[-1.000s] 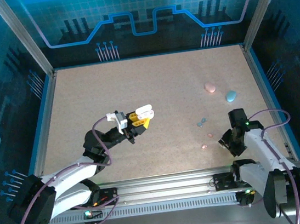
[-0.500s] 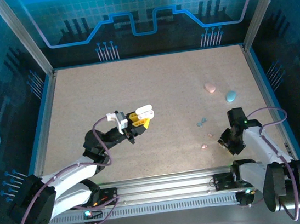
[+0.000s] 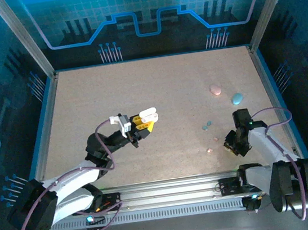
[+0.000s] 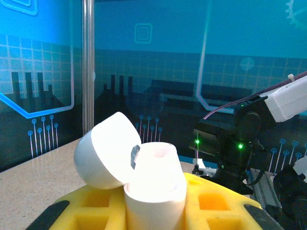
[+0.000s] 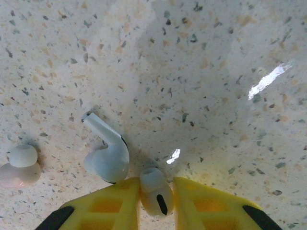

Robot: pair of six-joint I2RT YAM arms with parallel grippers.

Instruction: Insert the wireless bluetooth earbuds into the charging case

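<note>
My left gripper [image 3: 145, 119] is raised over the middle of the table, shut on a white charging case [image 4: 154, 179] whose lid [image 4: 104, 149] stands open to the left. My right gripper [image 5: 157, 184] is down on the table at the near right [image 3: 230, 143]. Its yellow fingers [image 5: 112, 206] press both sides of a whitish earbud [image 5: 154, 195]. A second white earbud [image 5: 108, 155] with a stem lies just beside the left finger. A pinkish earbud [image 5: 18, 166] lies further left.
A pink case [image 3: 215, 89] and a teal case [image 3: 236, 98] lie at the right of the table. Small teal buds [image 3: 207, 125] and pink buds [image 3: 209, 150] lie left of my right gripper. The table's near rail [image 3: 169, 188] runs just behind both arms.
The right gripper's fingers have drawn together around the whitish earbud, and its wrist has edged slightly left. The left arm and the open case have not moved.
</note>
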